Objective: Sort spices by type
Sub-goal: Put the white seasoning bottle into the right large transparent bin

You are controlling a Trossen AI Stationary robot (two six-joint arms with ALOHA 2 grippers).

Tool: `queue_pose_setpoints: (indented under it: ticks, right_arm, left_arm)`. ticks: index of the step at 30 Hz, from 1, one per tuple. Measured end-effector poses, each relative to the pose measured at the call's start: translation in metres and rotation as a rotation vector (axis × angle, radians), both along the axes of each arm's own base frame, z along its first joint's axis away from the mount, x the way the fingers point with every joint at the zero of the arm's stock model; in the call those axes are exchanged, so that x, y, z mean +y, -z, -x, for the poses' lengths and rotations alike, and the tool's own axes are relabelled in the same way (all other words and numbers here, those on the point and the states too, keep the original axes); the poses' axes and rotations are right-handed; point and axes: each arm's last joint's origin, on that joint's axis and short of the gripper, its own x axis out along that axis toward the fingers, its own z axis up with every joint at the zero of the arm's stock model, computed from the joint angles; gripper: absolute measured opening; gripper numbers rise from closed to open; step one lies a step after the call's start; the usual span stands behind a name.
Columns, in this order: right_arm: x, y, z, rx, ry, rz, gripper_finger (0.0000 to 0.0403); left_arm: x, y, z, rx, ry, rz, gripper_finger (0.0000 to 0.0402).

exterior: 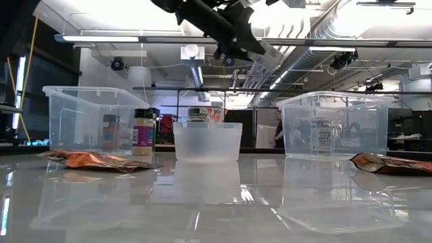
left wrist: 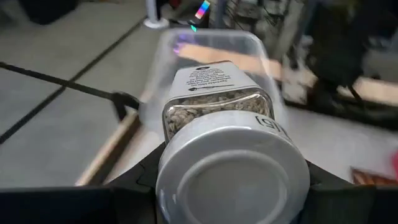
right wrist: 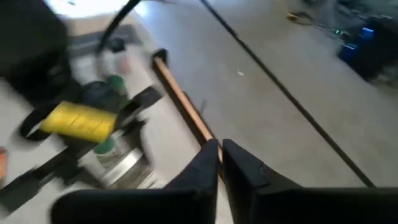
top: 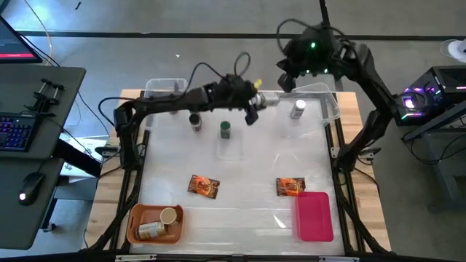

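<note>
Glass and a white lid fill our left wrist view: the left gripper is clenched on a seed jar, its dark fingers pressing the jar's sides just behind the lid. In the high view we see that gripper raised over the far middle of the table, the jar lying roughly level with its long axis pointing toward the far-right tub. That tub lies just beyond the jar's base end, and a white-lidded jar already stands inside it, so we judge the drop goes there; the right arm is the one placed to make it, once the left hands it the jar.

Our right gripper is pinched shut, holding nothing, moving up by the table's far edge and just starting to open.

Farther out, a dark-lidded jar and a green-lidded jar stand on the table, two foil packets lie nearer the front, and an orange tray holds what look like two jars, though we cannot make them out well. The held jar's label is partly hidden, so its spice is unclear.
</note>
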Motion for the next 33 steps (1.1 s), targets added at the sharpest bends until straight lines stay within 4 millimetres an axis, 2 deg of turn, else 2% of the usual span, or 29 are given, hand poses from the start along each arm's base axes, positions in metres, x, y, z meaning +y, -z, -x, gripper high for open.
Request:
queue_pose_setpoints:
  ticks: [3, 6, 10, 15, 19, 24, 33]
  right_arm:
    - [-0.014, 0.000, 0.007, -0.030, -0.063, -0.042, 0.0052]
    - [-0.021, 0.000, 0.012, -0.051, -0.110, -0.077, 0.0097]
    - [-0.018, 0.000, 0.010, -0.064, -0.243, -0.092, 0.0160]
    - [-0.012, 0.009, -0.009, 0.050, -0.438, 0.042, 0.0213]
    - [-0.010, 0.023, -0.027, 0.168, -0.549, 0.103, 0.0221]
    - [-0.014, 0.042, -0.041, 0.351, -0.474, 0.114, 0.0216]
    - [-0.017, 0.047, -0.048, 0.312, -0.405, 0.036, 0.0223]
  left_arm:
    - [0.020, -0.012, 0.006, -0.037, -0.037, -0.010, 0.0165]
    - [0.035, -0.024, 0.012, -0.055, 0.000, -0.058, 0.0165]
    - [0.044, -0.033, 0.017, -0.031, 0.053, -0.165, 0.0165]
    - [0.044, -0.037, 0.019, 0.041, 0.181, -0.308, 0.0165]
    - [0.036, -0.033, 0.017, 0.105, 0.251, -0.374, 0.0165]
    - [0.037, -0.034, 0.018, 0.114, 0.259, -0.406, 0.0164]
    - [0.036, -0.038, 0.021, 0.123, 0.271, -0.464, 0.0164]
